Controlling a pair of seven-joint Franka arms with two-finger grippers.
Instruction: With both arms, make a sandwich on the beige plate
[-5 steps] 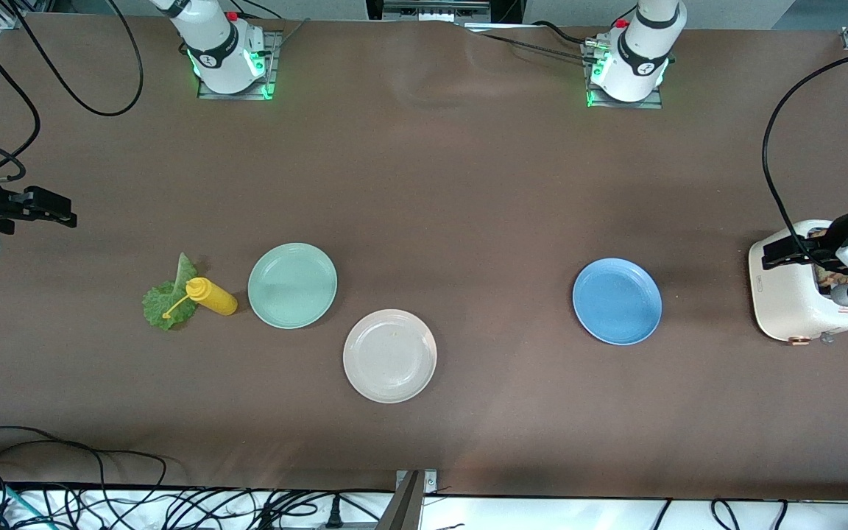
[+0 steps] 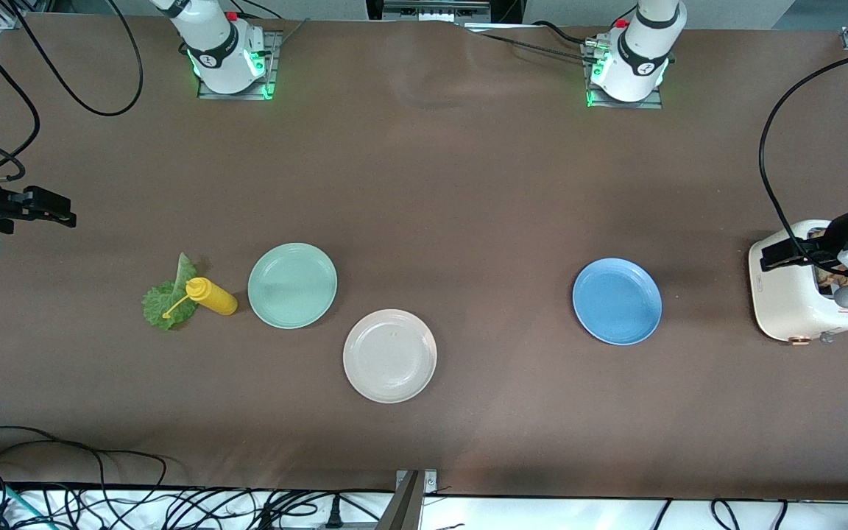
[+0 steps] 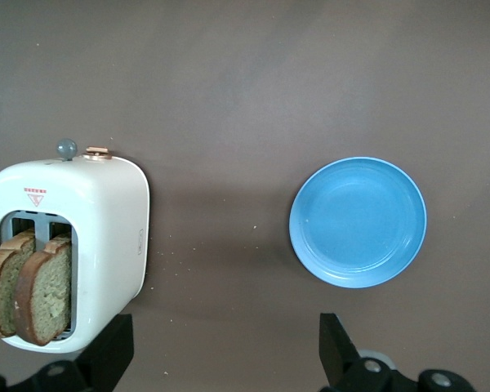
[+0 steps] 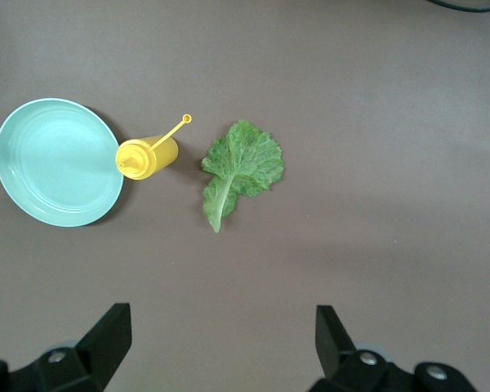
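From the front, the right claw (image 2: 63, 213) hangs in the air over the brown surface (image 2: 468, 184) at the right arm's end, fingers spread wide and holding nothing. The left claw (image 2: 777, 258) hangs over the cream toaster (image 2: 792, 309) at the left arm's end, also wide and empty; its white wrist covers part of the toaster's top. The beige plate (image 2: 389, 356) lies bare, nearer the camera than the mint-green plate (image 2: 292, 285) just beside it. A yellow squeeze bottle (image 2: 212, 296) lies on its side between that green plate and the lettuce leaf (image 2: 170, 300), its cap strap over the leaf. The blue plate (image 2: 617, 301) sits toward the toaster. Cables trail along the surface's near edge.

In the left wrist view, two bread slices (image 3: 28, 287) stand in the toaster's slots, the blue plate well apart; only the black fingertips (image 3: 336, 339) show, set wide.

In the right wrist view, the leaf, bottle and green plate lie in a row, and the wide fingertips (image 4: 331, 333) are cut off by the frame edge.
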